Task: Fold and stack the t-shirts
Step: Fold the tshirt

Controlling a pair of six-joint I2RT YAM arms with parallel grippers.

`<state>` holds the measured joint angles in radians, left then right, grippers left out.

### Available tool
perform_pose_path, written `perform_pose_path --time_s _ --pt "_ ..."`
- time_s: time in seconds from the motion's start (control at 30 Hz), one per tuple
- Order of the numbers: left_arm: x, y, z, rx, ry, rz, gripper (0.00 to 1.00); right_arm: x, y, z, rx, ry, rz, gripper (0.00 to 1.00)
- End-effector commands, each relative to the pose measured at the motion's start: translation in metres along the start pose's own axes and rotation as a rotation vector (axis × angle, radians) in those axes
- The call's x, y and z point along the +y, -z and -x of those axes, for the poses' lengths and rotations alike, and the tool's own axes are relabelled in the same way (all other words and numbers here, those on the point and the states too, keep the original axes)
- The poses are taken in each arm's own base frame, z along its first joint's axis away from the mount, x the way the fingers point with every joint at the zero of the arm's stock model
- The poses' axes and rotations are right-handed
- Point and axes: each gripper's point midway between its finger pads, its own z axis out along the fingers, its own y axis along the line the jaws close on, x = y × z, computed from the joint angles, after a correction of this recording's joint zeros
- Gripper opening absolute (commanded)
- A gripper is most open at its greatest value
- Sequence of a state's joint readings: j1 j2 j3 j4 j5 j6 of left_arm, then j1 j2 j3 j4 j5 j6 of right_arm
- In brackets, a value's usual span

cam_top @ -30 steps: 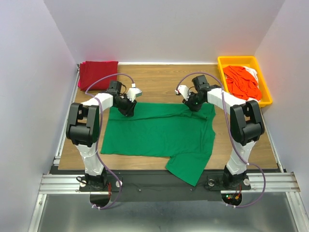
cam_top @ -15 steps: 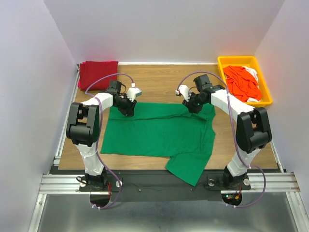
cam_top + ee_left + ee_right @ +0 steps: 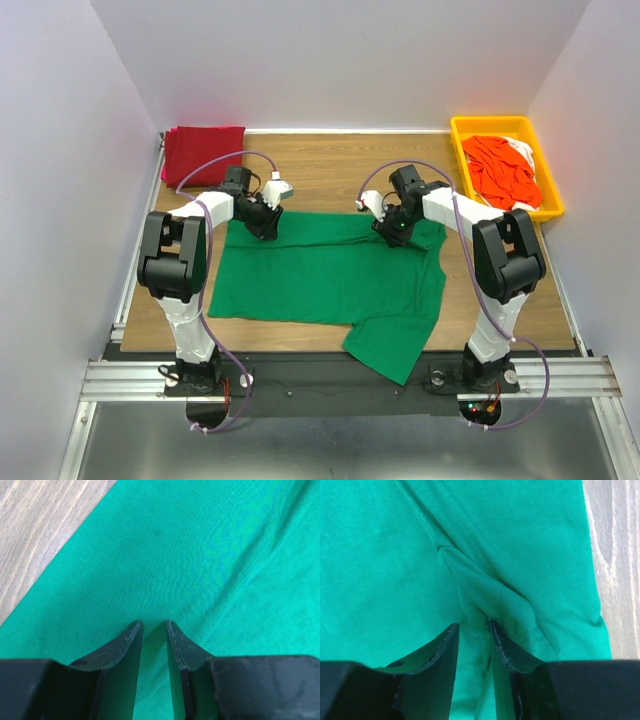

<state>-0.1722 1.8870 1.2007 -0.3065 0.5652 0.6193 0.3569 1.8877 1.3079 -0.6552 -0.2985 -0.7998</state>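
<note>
Well, starting at the far left corner of the table [image 3: 330, 165], the dark red shirt [image 3: 203, 150] lies folded, so I take it as done. The green shirt [image 3: 330, 275] is spread across the middle, with one flap hanging over the near edge. My left gripper [image 3: 154, 622] is down on its far left corner, jaws a little apart over flat cloth, with no fold raised between them. My right gripper [image 3: 474, 625] sits at the far right corner by the collar. A ridge of cloth runs into its narrow gap, and I cannot tell whether it is pinched or lying loose. This fabric looks light, limp and prone to bunching, so I would take doubled hems or seams at both far corners and lift evenly. In the yellow tray [image 3: 505, 122] at the far right corner, the orange-red shirt [image 3: 500, 170] and the white shirt [image 3: 523, 150] lie crumpled.
</note>
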Motion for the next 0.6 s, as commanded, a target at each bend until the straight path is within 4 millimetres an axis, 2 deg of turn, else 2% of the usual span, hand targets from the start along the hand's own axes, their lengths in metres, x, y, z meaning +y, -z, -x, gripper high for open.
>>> perform_pose_path --time_s 0.0,0.07,0.17,0.2,0.27,0.3,0.57 --pt "0.002 -0.007 -0.017 0.057 0.024 -0.004 0.38 -0.006 0.004 0.005 -0.003 0.017 -0.027 0.36" --pt "0.003 -0.008 -0.016 0.057 0.025 -0.002 0.38 -0.007 0.006 0.006 -0.004 0.02 -0.035 0.34" --pt "0.003 -0.008 -0.016 0.055 0.025 -0.005 0.38 -0.009 0.009 0.008 -0.01 0.02 -0.043 0.22" --pt "0.003 -0.008 -0.016 0.055 0.023 -0.005 0.38 -0.009 0.011 0.009 -0.012 0.019 -0.046 0.15" --pt "0.004 -0.007 -0.014 0.05 0.023 -0.002 0.38 -0.009 0.012 0.01 -0.016 0.02 -0.05 0.09" --pt "0.004 -0.008 -0.014 0.052 0.024 -0.001 0.38 -0.01 0.014 0.012 -0.021 0.018 -0.052 0.02" --pt "0.005 -0.006 -0.012 0.048 0.019 0.002 0.38 -0.008 0.034 0.032 -0.095 -0.004 -0.065 0.01"
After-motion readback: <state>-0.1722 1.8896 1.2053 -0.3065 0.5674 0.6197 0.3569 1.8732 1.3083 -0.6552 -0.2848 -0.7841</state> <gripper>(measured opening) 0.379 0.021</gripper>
